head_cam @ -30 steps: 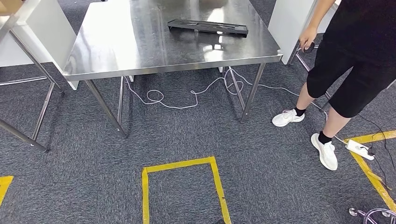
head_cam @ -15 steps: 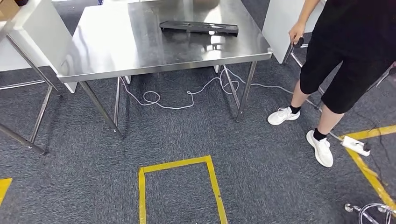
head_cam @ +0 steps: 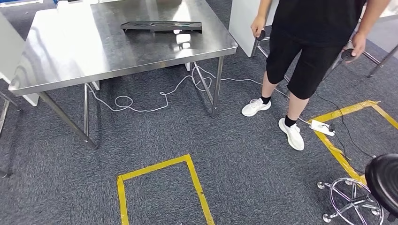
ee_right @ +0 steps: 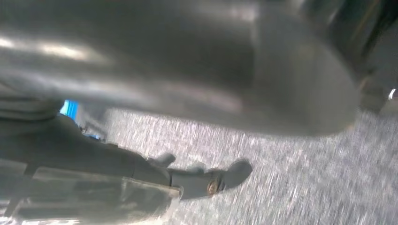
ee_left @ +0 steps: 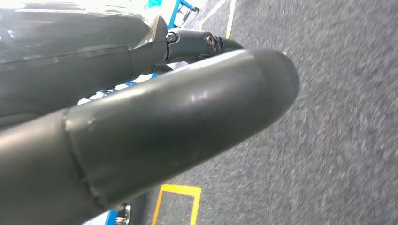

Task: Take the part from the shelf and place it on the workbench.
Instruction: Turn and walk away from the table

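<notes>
Both hands, left hand [ee_left: 155, 126] and right hand [ee_right: 187, 65], are hanging over grey carpet, and they are open and hold nothing. Your flat black part [head_cam: 162, 26] is lying on the steel workbench [head_cam: 70, 56]; a person [head_cam: 307, 51] is standing beside it.

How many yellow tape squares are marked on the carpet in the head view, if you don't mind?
2. One yellow tape square on the carpet before the steel table; another beside the person, partly cut off.
</notes>
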Tool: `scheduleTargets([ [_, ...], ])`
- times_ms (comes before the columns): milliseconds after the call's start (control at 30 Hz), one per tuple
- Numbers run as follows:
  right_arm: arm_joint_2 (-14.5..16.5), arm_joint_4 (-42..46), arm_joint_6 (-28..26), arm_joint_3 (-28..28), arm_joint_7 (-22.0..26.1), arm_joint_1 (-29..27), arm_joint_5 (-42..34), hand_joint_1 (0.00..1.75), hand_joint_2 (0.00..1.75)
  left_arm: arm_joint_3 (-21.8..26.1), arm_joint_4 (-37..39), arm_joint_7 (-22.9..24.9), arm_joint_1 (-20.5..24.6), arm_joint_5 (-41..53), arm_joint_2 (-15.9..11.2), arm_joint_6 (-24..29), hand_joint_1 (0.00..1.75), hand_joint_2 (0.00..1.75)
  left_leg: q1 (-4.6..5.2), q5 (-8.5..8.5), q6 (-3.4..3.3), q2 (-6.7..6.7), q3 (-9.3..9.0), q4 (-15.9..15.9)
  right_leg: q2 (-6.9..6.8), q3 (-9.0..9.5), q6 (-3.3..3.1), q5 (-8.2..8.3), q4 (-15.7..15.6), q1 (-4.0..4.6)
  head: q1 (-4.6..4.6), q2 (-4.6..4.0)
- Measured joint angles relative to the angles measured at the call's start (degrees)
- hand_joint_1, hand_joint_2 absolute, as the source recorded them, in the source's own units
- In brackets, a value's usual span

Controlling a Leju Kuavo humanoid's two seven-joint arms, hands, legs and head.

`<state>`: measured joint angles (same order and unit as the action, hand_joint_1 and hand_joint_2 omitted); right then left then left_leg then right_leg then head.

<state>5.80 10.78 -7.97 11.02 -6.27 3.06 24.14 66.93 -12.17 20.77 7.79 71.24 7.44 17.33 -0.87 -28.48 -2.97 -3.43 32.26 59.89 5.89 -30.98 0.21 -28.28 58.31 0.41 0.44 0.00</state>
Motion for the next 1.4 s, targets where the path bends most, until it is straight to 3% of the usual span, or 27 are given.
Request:
scheduleTargets([
  [67, -0.05, -0.06, 0.05, 0.01, -0.12, -0.08, 0.29, 0.0, 0.0, -0.07, 0.0, -0.01, 0.13, -0.16, 0.14, 0.27, 0.0, 0.0, 0.04, 0.4, 0.1, 1.27, -0.31, -0.81, 0.4, -0.55, 0.46, 0.05, 0.18, -0.07, -0.15, 0.0],
  [133, -0.16, -0.11, 0.08, 0.02, -0.16, -0.11, 0.46, 0.0, 0.0, -0.09, 0.0, -0.01, 0.13, -0.27, 0.31, 0.36, 0.0, 0.0, -0.24, 0.86, 0.0, 2.68, -0.59, -1.73, -1.78, -2.23, 0.59, -1.59, 2.9, 0.15, 0.21, 0.0],
  [200, -0.3, -0.13, 0.07, 0.02, -0.15, 0.02, 0.54, 0.0, 0.0, -0.09, 0.01, -0.01, -0.01, -0.28, 0.38, 0.42, 0.0, 0.0, -0.2, 0.98, -0.17, 4.2, -0.5, -1.97, -4.41, -5.56, 0.56, -4.96, 9.5, -0.09, 0.68, 0.0],
  [267, -0.41, -0.14, 0.07, 0.01, -0.08, 0.06, 0.56, 0.0, 0.0, -0.09, 0.02, -0.01, -0.12, -0.28, 0.41, 0.45, 0.0, 0.0, -0.09, 0.97, -0.17, 5.87, -0.37, -1.94, -5.11, -7.97, 1.14, -6.88, 14.79, -0.6, 0.82, 0.0],
  [300, -0.43, -0.14, 0.06, 0.01, -0.05, 0.06, 0.56, 0.0, 0.0, -0.09, 0.02, -0.01, -0.14, -0.28, 0.41, 0.46, 0.0, 0.0, -0.09, 0.97, -0.14, 6.64, -0.35, -1.92, -5.34, -7.61, 1.71, -6.49, 14.52, -0.86, 0.86, 0.0],
  [333, -0.46, -0.14, 0.06, 0.0, -0.03, 0.05, 0.56, 0.0, 0.0, -0.09, 0.02, -0.01, -0.13, -0.27, 0.42, 0.46, 0.0, 0.0, -0.14, 0.96, -0.08, 7.38, -0.41, -1.92, -5.74, -5.99, 2.39, -5.26, 11.88, -1.13, 0.87, 0.0],
  [400, -0.49, -0.14, 0.04, 0.01, -0.03, 0.08, 0.56, 0.0, 0.0, -0.11, 0.02, -0.01, -0.07, -0.21, 0.44, 0.46, 0.0, 0.0, -0.1, 0.88, 0.31, 8.6, -0.7, -1.91, -7.73, -1.35, 3.23, -2.21, 3.55, -1.41, 0.87, 0.0],
  [467, -0.46, -0.14, -0.04, 0.01, -0.03, 0.13, 0.56, 0.0, 0.0, -0.14, 0.01, -0.01, -0.02, -0.05, 0.44, 0.48, 0.0, 0.0, 0.1, 0.73, 1.07, 9.6, -1.12, -1.89, -9.15, 0.73, 2.71, -0.55, -0.92, -1.14, 0.77, 0.0],
  [533, -0.43, -0.15, -0.11, 0.0, -0.07, 0.14, 0.7, 0.0, 0.0, -0.19, 0.0, -0.01, 0.12, 0.02, 0.46, 0.5, 0.0, 0.0, 0.12, 0.7, 1.84, 10.6, -1.49, -2.0, -8.4, 0.37, 1.75, -0.09, -1.18, -0.85, 0.62, 0.0],
  [567, -0.4, -0.17, -0.12, 0.01, -0.1, 0.13, 0.84, 0.0, 0.0, -0.2, 0.0, -0.01, 0.21, -0.03, 0.49, 0.51, 0.0, 0.0, -0.06, 0.6, 2.2, 10.66, -1.53, -1.91, -7.76, 0.49, 1.29, 0.14, -1.32, -1.25, 0.57, 0.0],
  [633, -0.3, -0.22, -0.13, 0.01, -0.18, 0.12, 1.13, 0.0, 0.0, -0.22, 0.0, -0.01, 0.26, -0.2, 0.55, 0.52, 0.0, 0.0, -0.46, -1.59, 2.81, 8.17, -0.68, 0.56, -6.53, 0.59, 0.24, 0.8, -1.61, -1.92, 0.38, 0.0],
  [700, -0.14, -0.22, -0.13, 0.01, -0.21, 0.13, 1.28, 0.0, 0.0, -0.22, 0.0, -0.01, 0.12, -0.3, 0.43, 0.54, 0.0, 0.0, -0.67, -5.99, 3.16, 4.55, 2.05, 7.32, -5.36, 0.34, -0.47, 1.27, -1.68, -2.03, 0.12, 0.0],
  [767, 0.01, -0.25, -0.12, 0.01, -0.23, 0.07, 1.33, 0.0, 0.0, -0.21, 0.0, -0.01, -0.03, -0.36, 0.29, 0.55, 0.0, 0.0, -0.7, -8.63, 3.31, 3.43, 4.77, 13.72, -4.01, 0.0, -0.57, 1.49, -1.64, -1.85, 0.05, 0.0],
  [800, 0.05, -0.27, -0.12, 0.0, -0.23, -0.02, 1.33, 0.0, 0.0, -0.21, 0.0, -0.01, -0.06, -0.38, 0.26, 0.55, 0.0, 0.0, -0.75, -8.27, 3.34, 3.31, 4.96, 14.31, -3.24, -0.06, -0.52, 1.58, -1.6, -1.83, 0.04, 0.0],
  [833, 0.09, -0.29, -0.12, 0.01, -0.23, -0.1, 1.33, 0.0, 0.0, -0.2, 0.0, -0.01, -0.08, -0.4, 0.23, 0.55, 0.0, 0.0, -0.85, -6.78, 3.35, 3.2, 4.01, 12.55, -2.42, -0.06, -0.4, 1.65, -1.52, -1.86, 0.04, 0.0],
  [867, 0.11, -0.31, -0.12, 0.01, -0.23, -0.16, 1.34, 0.0, 0.0, -0.2, 0.0, -0.01, -0.09, -0.4, 0.2, 0.55, 0.0, 0.0, -1.03, -4.64, 3.38, 2.74, 2.19, 8.96, -1.61, -0.06, -0.29, 1.69, -1.37, -1.92, 0.03, 0.0],
  [933, 0.16, -0.31, -0.12, 0.01, -0.23, -0.07, 1.35, 0.0, 0.0, -0.22, 0.01, -0.01, -0.1, -0.4, 0.16, 0.55, 0.0, 0.0, -1.39, -1.75, 3.46, 0.49, -1.3, 1.68, -0.15, -0.43, 0.09, 1.71, -0.8, -1.76, 0.01, 0.0],
  [1000, 0.19, -0.32, -0.12, 0.02, -0.22, 0.09, 1.39, 0.0, 0.0, -0.24, 0.01, -0.03, -0.08, -0.4, 0.16, 0.55, 0.0, 0.0, -1.25, -1.38, 3.16, -0.64, -2.31, -0.91, 1.0, -1.24, 0.86, 1.9, -0.53, -1.44, 0.0, 0.0],
  [1067, 0.18, -0.34, -0.12, 0.02, -0.23, -0.03, 1.4, 0.0, 0.0, -0.25, 0.0, -0.03, 0.05, -0.43, 0.16, 0.55, 0.0, 0.0, -0.9, -0.97, 2.23, 0.7, -2.18, -1.12, 1.82, -2.09, 1.82, 2.3, -0.64, -1.33, 0.01, 0.0],
  [1133, 0.18, -0.37, -0.13, 0.02, -0.24, -0.09, 1.42, 0.0, 0.0, -0.24, 0.0, -0.03, 0.14, -0.44, 0.16, 0.55, 0.0, 0.0, -0.83, -0.48, 1.12, 2.21, -2.0, -1.38, -0.5, -3.47, 2.08, 1.27, 1.34, -1.25, 0.15, 0.0],
  [1200, 0.2, -0.38, -0.13, 0.02, -0.26, 0.09, 1.55, 0.0, 0.0, -0.23, 0.0, -0.03, 0.03, -0.48, 0.13, 0.58, 0.0, 0.0, -0.71, -0.29, 0.43, 3.87, -1.68, -1.47, -4.08, -6.64, 1.69, -2.2, 7.94, -1.19, 0.44, 0.0],
  [1267, 0.21, -0.38, -0.11, 0.03, -0.27, 0.18, 1.8, 0.0, 0.0, -0.22, 0.0, -0.03, -0.14, -0.57, 0.09, 0.64, 0.0, 0.0, -0.49, -0.24, 0.23, 5.72, -1.4, -1.45, -5.15, -9.9, 1.77, -5.29, 15.3, -1.2, 0.58, 0.0],
  [1300, 0.21, -0.38, -0.09, 0.03, -0.27, 0.18, 1.93, 0.0, 0.0, -0.22, 0.0, -0.03, -0.18, -0.63, 0.08, 0.66, 0.0, 0.0, -0.4, -0.22, 0.22, 6.62, -1.32, -1.44, -5.29, -10.18, 2.06, -5.67, 16.66, -1.21, 0.58, 0.0],
  [1333, 0.21, -0.38, -0.07, 0.04, -0.27, 0.18, 2.06, 0.0, 0.0, -0.22, 0.0, -0.03, -0.19, -0.67, 0.09, 0.67, 0.0, 0.0, -0.32, -0.22, 0.22, 7.43, -1.31, -1.44, -5.48, -9.06, 2.44, -5.12, 15.45, -1.2, 0.58, 0.0],
  [1400, 0.18, -0.38, -0.04, 0.06, -0.28, 0.14, 2.23, 0.0, 0.0, -0.22, 0.01, -0.03, -0.16, -0.7, 0.13, 0.69, 0.0, 0.0, -0.19, -0.27, 0.32, 8.84, -1.51, -1.43, -7.26, -3.93, 2.89, -2.68, 7.42, -1.12, 0.61, 0.0],
])
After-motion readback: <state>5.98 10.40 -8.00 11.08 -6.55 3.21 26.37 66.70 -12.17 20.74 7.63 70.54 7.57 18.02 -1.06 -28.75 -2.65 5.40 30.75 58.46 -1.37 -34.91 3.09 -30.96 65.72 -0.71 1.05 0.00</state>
